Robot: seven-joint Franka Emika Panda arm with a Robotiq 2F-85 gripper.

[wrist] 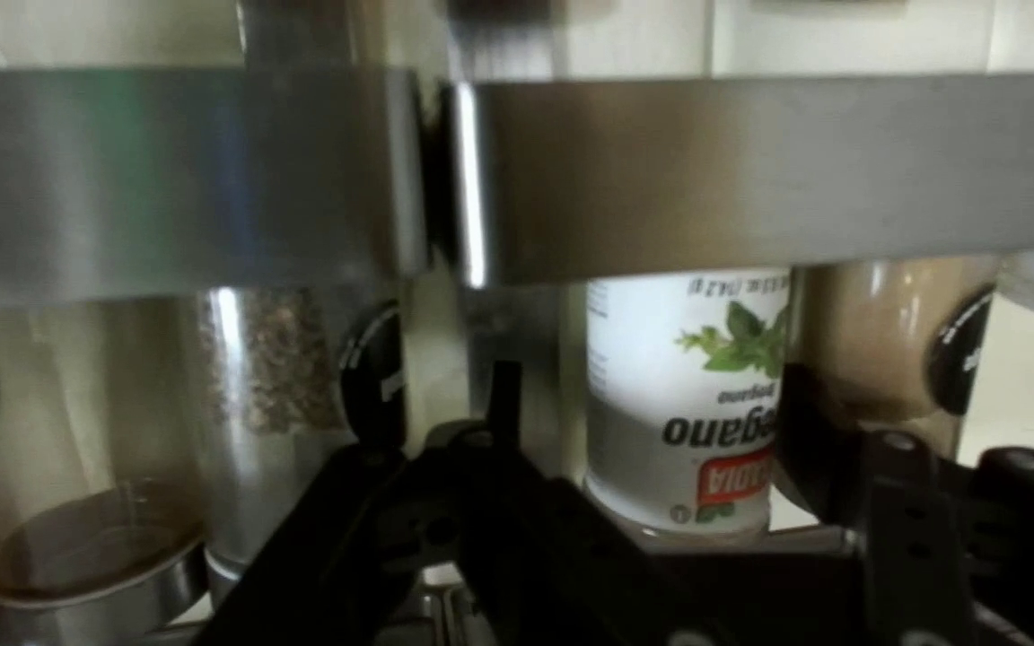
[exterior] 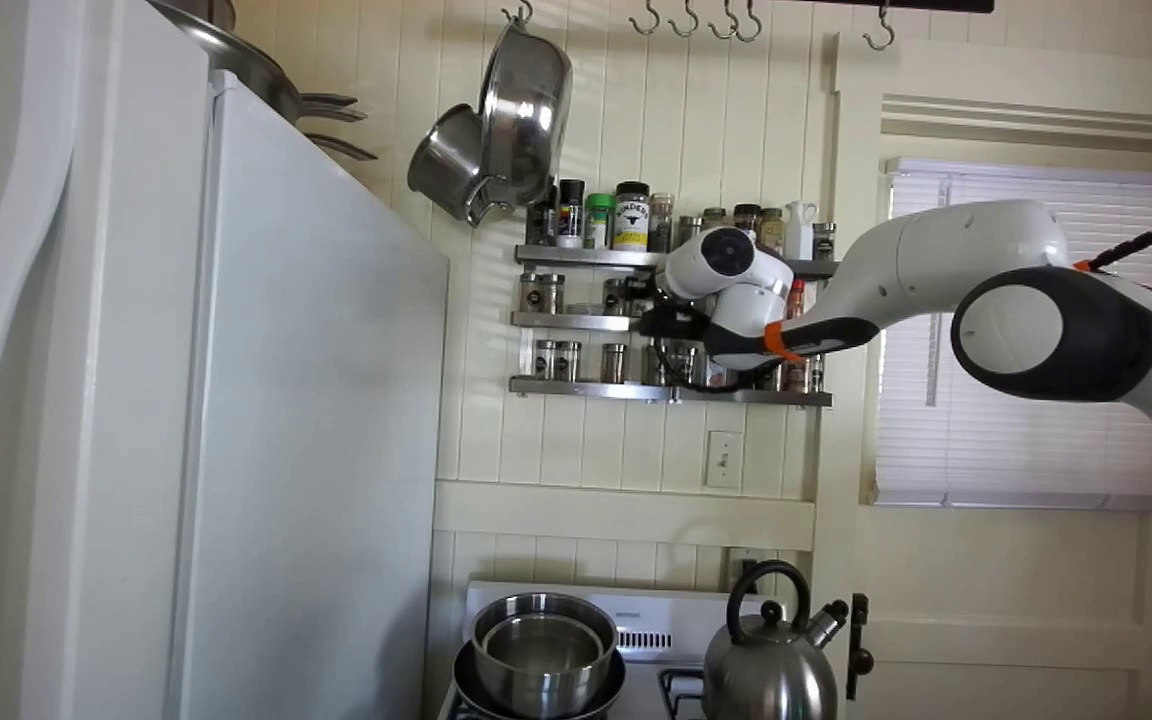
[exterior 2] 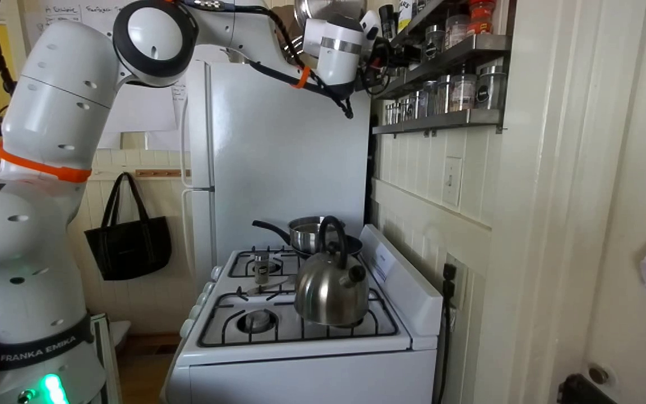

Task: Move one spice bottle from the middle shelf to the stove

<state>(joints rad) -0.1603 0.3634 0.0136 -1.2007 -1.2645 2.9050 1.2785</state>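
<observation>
At the middle shelf (exterior: 574, 321), the Robotiq gripper (wrist: 650, 390) is shown with its jaws spread to either side of the oregano bottle (wrist: 679, 413): one jaw just beside it, a visible gap at the opposite jaw, nothing yet pinched. The bottle should be centred before closure, lest the flanking jar of tan powder (wrist: 889, 332) or jar of coarse brown spice (wrist: 275, 377) be nudged. It should then be lifted over the front rail (wrist: 750, 175), without being raised into the top tier (exterior: 586, 257), and drawn straight outward. On the stove (exterior 2: 300, 376), room appears to be offered above the front burner (exterior 2: 257, 321), in front of the stainless kettle (exterior 2: 331, 297).
</observation>
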